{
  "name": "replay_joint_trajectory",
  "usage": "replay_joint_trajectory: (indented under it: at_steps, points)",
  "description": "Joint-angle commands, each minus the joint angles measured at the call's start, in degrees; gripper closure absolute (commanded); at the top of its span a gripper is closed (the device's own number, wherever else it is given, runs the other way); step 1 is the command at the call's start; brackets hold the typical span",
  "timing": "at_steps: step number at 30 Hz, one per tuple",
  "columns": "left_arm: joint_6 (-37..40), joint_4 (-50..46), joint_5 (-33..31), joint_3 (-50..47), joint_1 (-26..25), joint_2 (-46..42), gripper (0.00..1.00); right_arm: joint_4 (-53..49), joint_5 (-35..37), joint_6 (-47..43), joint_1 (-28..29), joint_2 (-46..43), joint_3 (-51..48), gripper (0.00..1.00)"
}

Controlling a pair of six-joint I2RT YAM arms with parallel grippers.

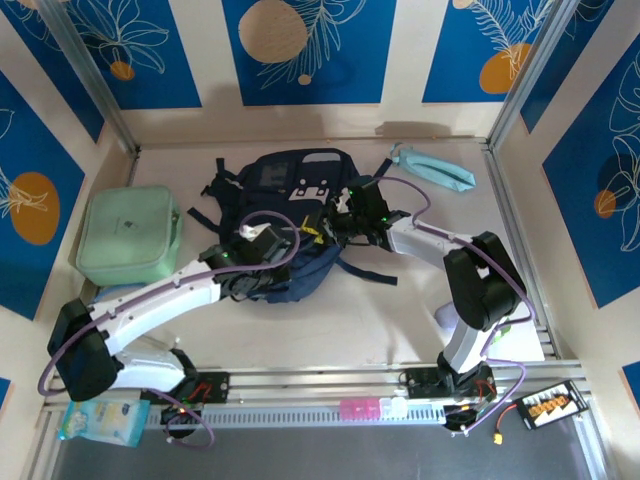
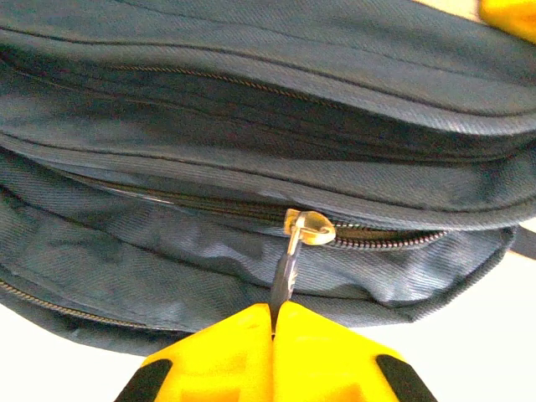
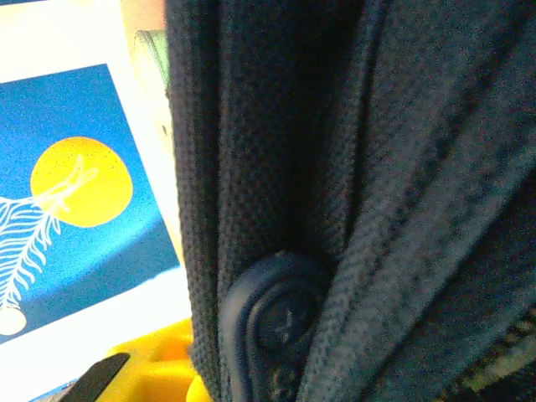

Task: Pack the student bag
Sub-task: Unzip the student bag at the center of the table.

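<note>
yellow fingertips of left gripper [image 2: 274,311] pinched on a zipper pull

table [image 1: 400,320]: pale top, both arms reaching from the near edge toward the middle.

student bag [image 1: 285,175]: navy backpack lying flat at the centre of the table, toward the far wall. white cartoon-face patch faces up, dark straps spread to both sides. its near end lies under the two wrists.

mint-green zip case [image 1: 128,235]: flat on the table left of the bag, apart from it.

light blue pouch [image 1: 432,168]: far right by the back wall, apart from the bag.

right gripper [image 1: 335,212]: over the bag's near right part, close to the left gripper. wrist view has one yellow finger [image 3: 155,373] low in frame against dark woven bag fabric. the second finger is hidden, so cannot tell whether the jaws are apart or gripping.

left gripper: clenched, the two yellow fingers meeting with the thin dark zipper pull [image 2: 285,272] caught between them. the pull runs up, slightly tilted, to the slider.

zipper slider [image 2: 308,226]: pale metal, on a side zip of the bag, zip teeth showing to its right.

rubber badge [image 3: 272,322]: small, dark, rounded, on the fabric beside the right finger.
</note>
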Motion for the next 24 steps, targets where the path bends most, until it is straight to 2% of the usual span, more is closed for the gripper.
replay_joint_trajectory:
  at_steps: [1, 6, 11, 14, 16, 20, 24]
  points:
    - [0.78, -2.79, -1.14, -2.47, 2.79, -1.52, 1.0, -0.88, -0.76, -0.76, -1.16, -3.0, -1.06, 0.89]
    - [3.57, 1.65, 3.16, -5.97, 6.16, -2.81, 1.0, -1.25, -0.95, -1.01, -1.89, -3.6, -1.48, 0.89]
    - [6.3, 6.26, 7.64, -5.54, 6.85, -1.95, 1.0, -1.35, -1.22, -1.0, -1.87, -3.53, -1.27, 0.89]
    - [7.45, 8.48, 11.06, -5.11, 6.85, -2.31, 0.84, -1.25, -1.32, -0.86, -1.85, -3.45, -1.27, 0.89]
    - [8.16, 11.64, 13.98, -5.99, 6.84, -3.45, 0.77, -1.11, -1.4, -0.93, -1.87, -3.37, -1.25, 0.89]
    - [6.41, 20.04, 18.51, -10.28, 6.79, -5.94, 0.7, -1.01, -1.58, -0.83, -1.87, -2.97, -1.01, 0.89]
    - [5.06, 23.16, 19.74, -12.45, 6.83, -4.96, 0.69, -0.56, -1.91, -0.44, -1.87, -2.59, -1.0, 0.89]
